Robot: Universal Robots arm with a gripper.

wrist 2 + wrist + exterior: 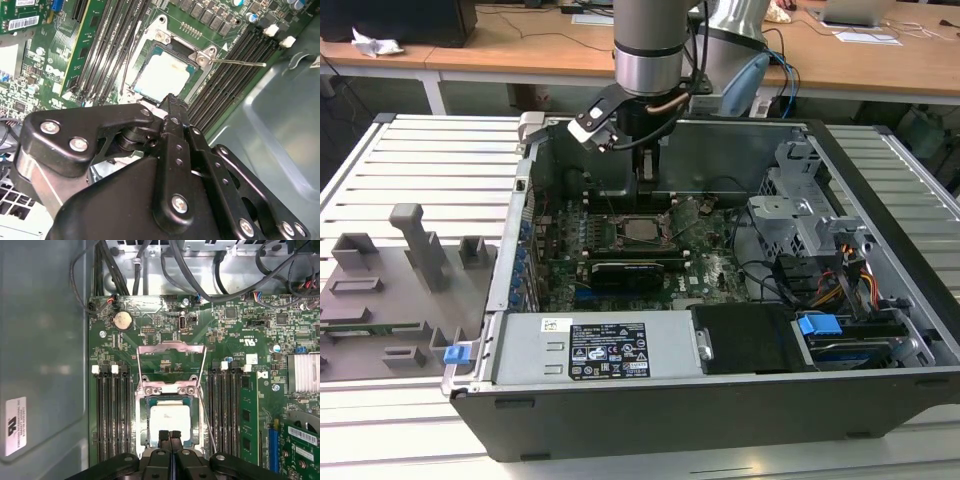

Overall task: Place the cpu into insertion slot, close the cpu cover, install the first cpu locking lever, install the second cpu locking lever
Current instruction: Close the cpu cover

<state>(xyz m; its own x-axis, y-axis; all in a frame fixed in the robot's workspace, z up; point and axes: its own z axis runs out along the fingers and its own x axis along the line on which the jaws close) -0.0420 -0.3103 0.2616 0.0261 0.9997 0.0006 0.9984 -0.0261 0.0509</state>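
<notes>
The gripper (170,435), fingers pressed together and holding nothing, hung just over the cpu (170,420). In the exterior view the cpu sat at the gripper's six o'clock, seated in the insertion slot (141,415). To the right of it, the cpu cover (171,347) stood swung open, probably to leave the slot free.

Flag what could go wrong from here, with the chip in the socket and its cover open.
1. The black pincer hangs shut at the edge of the square silver-grey cpu lying in the silvery-rimmed insertion slot; a small bump might tilt or shift it.
2. The thin silvery cpu cover frame stands open and a thin wire locking lever lies unlatched beside the long black memory slots; the pincer could snag either.
</notes>
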